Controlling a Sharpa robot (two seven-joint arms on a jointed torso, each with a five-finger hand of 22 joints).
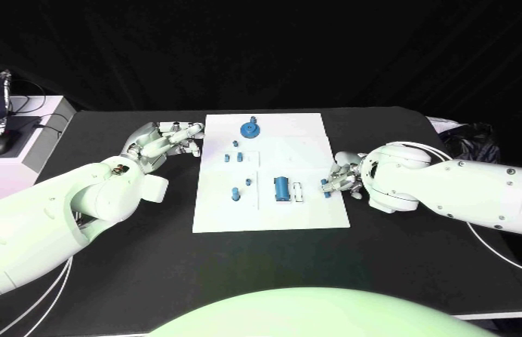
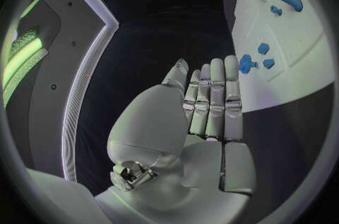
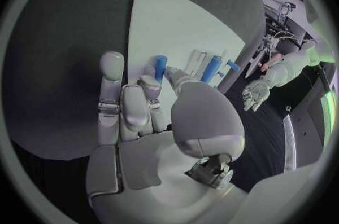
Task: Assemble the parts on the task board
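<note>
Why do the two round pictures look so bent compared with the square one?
Fisheye distortion: in the left wrist view the task board bows along its edge; in the right wrist view its edge curves too. In the head view the board keeps straight sides.

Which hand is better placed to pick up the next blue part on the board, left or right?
Right, probably. The right hand sits at the task board's edge, fingertips right by a small blue part. The left hand hovers over bare table beside the board, open, touching nothing.
</note>
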